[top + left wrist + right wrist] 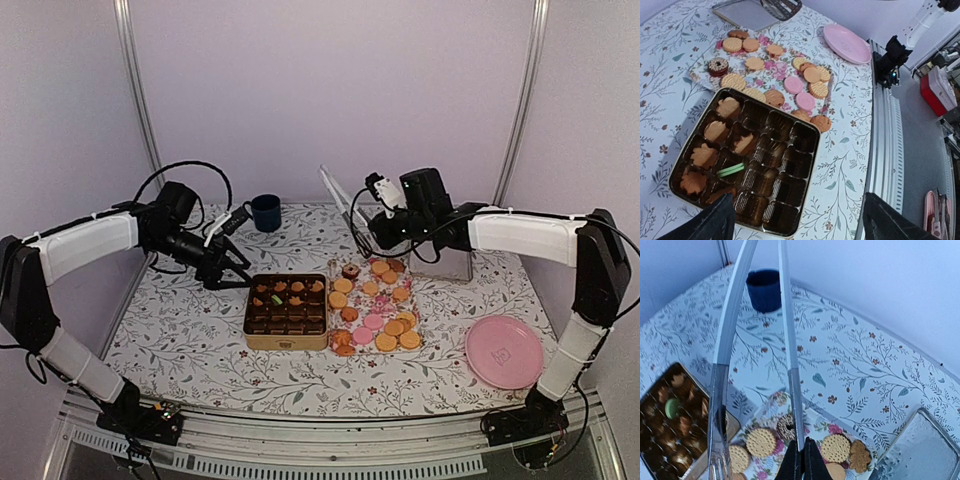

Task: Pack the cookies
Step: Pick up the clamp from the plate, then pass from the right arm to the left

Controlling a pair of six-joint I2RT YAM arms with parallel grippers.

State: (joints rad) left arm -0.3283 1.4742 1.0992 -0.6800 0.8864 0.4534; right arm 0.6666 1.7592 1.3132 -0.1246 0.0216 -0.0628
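Observation:
The cookies, mostly golden with a few pink and one dark ring, lie spread on a floral mat. Left of them stands a gold tin with a brown compartment tray; its back compartments hold several cookies, one of them green. My left gripper hovers open at the tin's left side with nothing between its fingers. At the mat's far edge my right gripper is shut on one arm of long silver tongs, which slant up and away.
A pink plate sits at the front right. A dark blue cup stands at the back. A flat silver lid lies right of the mat's far end, under my right arm.

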